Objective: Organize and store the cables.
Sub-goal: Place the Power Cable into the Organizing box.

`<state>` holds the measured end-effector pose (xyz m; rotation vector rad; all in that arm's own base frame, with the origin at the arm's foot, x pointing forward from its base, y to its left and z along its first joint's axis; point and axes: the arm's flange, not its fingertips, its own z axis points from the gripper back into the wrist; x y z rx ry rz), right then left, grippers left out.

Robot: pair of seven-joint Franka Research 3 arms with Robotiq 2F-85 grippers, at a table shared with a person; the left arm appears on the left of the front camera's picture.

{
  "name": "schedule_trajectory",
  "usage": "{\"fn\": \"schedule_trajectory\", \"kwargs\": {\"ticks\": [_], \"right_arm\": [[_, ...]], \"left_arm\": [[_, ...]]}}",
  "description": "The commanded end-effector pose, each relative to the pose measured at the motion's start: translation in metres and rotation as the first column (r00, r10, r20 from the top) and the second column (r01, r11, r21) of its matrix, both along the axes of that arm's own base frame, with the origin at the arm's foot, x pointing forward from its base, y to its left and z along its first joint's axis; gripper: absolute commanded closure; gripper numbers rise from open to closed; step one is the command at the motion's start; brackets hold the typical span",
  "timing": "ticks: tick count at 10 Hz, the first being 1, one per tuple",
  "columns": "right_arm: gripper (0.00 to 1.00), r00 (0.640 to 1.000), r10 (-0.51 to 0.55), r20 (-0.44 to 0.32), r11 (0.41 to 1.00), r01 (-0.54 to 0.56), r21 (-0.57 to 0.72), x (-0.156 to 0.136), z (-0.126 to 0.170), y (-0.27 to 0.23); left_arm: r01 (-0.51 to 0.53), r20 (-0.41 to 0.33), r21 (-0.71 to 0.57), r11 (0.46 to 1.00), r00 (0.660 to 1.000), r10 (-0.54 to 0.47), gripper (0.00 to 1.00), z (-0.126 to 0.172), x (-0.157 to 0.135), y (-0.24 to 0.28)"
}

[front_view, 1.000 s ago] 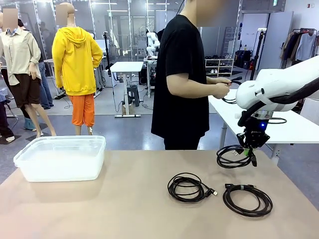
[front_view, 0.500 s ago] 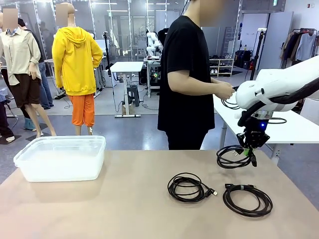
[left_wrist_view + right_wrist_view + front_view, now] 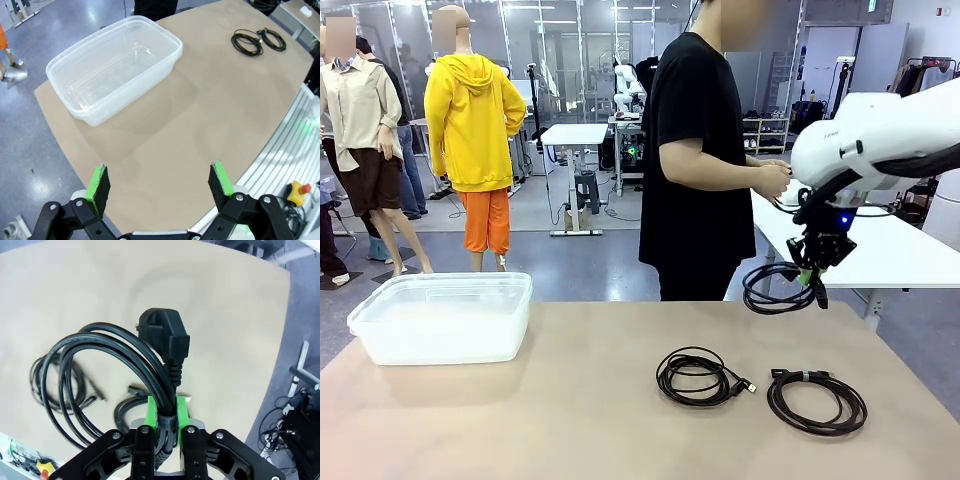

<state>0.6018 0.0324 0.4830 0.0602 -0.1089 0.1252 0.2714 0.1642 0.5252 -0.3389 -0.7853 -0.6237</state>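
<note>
Front view: the right arm is reaching in from the right. The right claw [image 3: 811, 276] is pinching the held cable [image 3: 767, 291], a black coil that is hanging in the air over the far right edge of the desk [image 3: 570, 420], clear of the top. The middle cable [image 3: 695, 375] is lying coiled flat on the desk, with its plug end poking right. The right cable [image 3: 817, 400] is lying just beside it, nearer the right edge, with a tie band on its far side. A clear plastic bin [image 3: 445, 315] is sitting at the far left, well apart from all the cables. A person [image 3: 695, 170] in a black shirt is standing beyond the far edge, side-on, with both hands [image 3: 772, 180] working at something dark.

Left wrist view: the left claw [image 3: 159, 176] is hanging spread wide over bare desk [image 3: 200, 115], gripping nothing. The bin [image 3: 135, 92] is sitting beyond it. Two loose cables [image 3: 247, 42] are lying side by side, far off.

Right wrist view: the green pads [image 3: 151, 412] of the right claw [image 3: 167, 412] are squeezing the held cable [image 3: 100, 355] at a black wrap. Its loops are fanning left and its chunky plug [image 3: 167, 337] is sticking out ahead. Two more coils [image 3: 50, 385] are showing blurred on the desk [image 3: 100, 290] underneath.
</note>
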Motion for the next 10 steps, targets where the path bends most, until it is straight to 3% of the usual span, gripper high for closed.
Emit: {"fn": "schedule_trajectory", "kwargs": {"ticks": [1, 5, 10], "right_arm": [[0.82, 0.999, -0.021, -0.025, 1.0, 0.02, -0.013, -0.015, 0.008, 0.042], [0.82, 0.999, -0.025, -0.023, 0.998, 0.026, 0.055, -0.042, 0.006, 0.182], [0.82, 0.997, 0.073, 0.017, 0.988, -0.075, 0.134, -0.1, -0.052, 0.308]], "left_arm": [[0.014, 0.009, -0.005, 1.0, 1.0, -0.014, 0.0, 0.001, 0.0, 0.0], [0.014, 0.009, -0.005, 1.0, 1.0, -0.014, 0.0, 0.001, 0.0, 0.0], [0.014, 0.009, -0.005, 1.0, 1.0, -0.014, 0.0, 0.001, 0.0, 0.0]]}}
